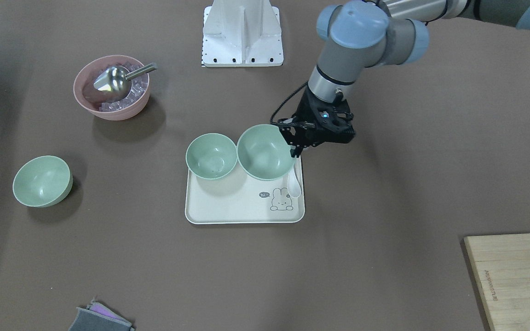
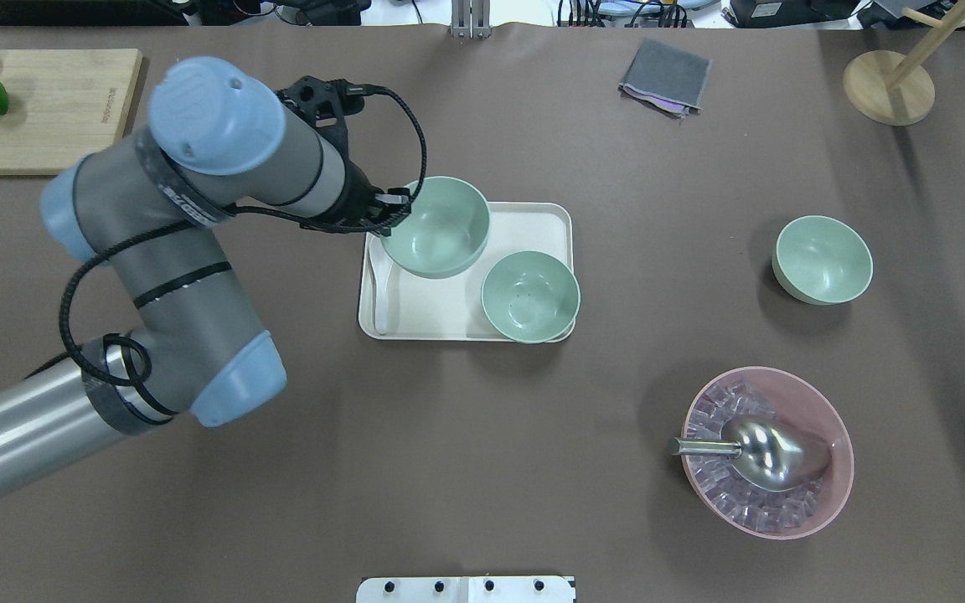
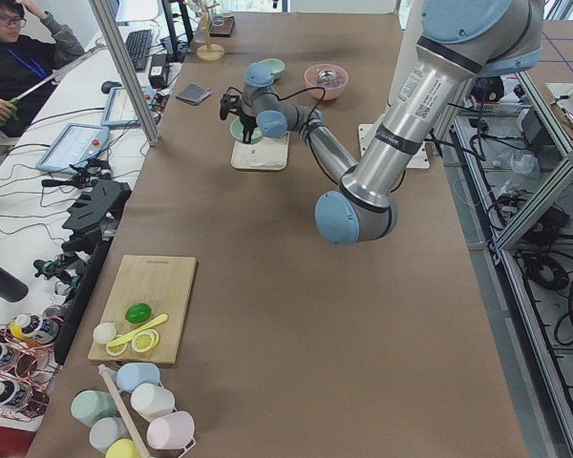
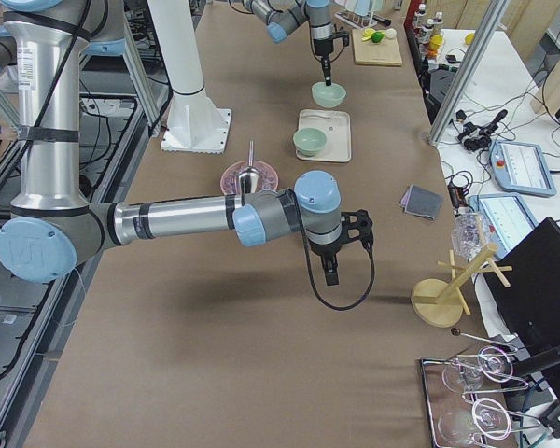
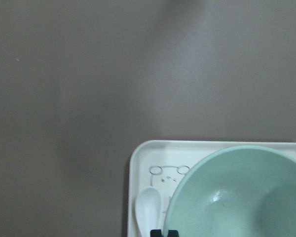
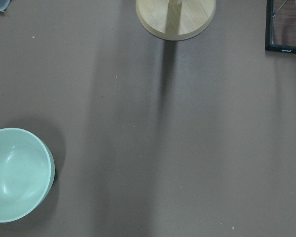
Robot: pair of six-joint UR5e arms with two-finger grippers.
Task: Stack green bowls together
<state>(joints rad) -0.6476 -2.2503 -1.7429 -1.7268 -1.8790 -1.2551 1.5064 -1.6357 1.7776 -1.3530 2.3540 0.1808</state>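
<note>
My left gripper (image 1: pixel 297 149) is shut on the rim of a pale green bowl (image 1: pixel 265 151) and holds it, raised a little, over the white tray's (image 1: pixel 242 209) corner. In the left wrist view the fingertips (image 5: pixel 164 232) pinch that bowl's rim (image 5: pixel 187 182). A second green bowl (image 1: pixel 211 155) sits on the tray beside it. A third green bowl (image 2: pixel 823 258) stands alone on the table, and also shows in the right wrist view (image 6: pixel 17 174). My right gripper (image 4: pixel 331 275) shows only in the exterior right view, over bare table; I cannot tell whether it is open or shut.
A white spoon (image 1: pixel 295 181) lies on the tray under the left gripper. A pink bowl (image 2: pixel 767 452) with ice cubes and a metal scoop stands on the right. A cutting board (image 2: pixel 38 109) with fruit, a grey cloth (image 2: pixel 665 75) and a wooden stand (image 2: pixel 889 84) line the far edge.
</note>
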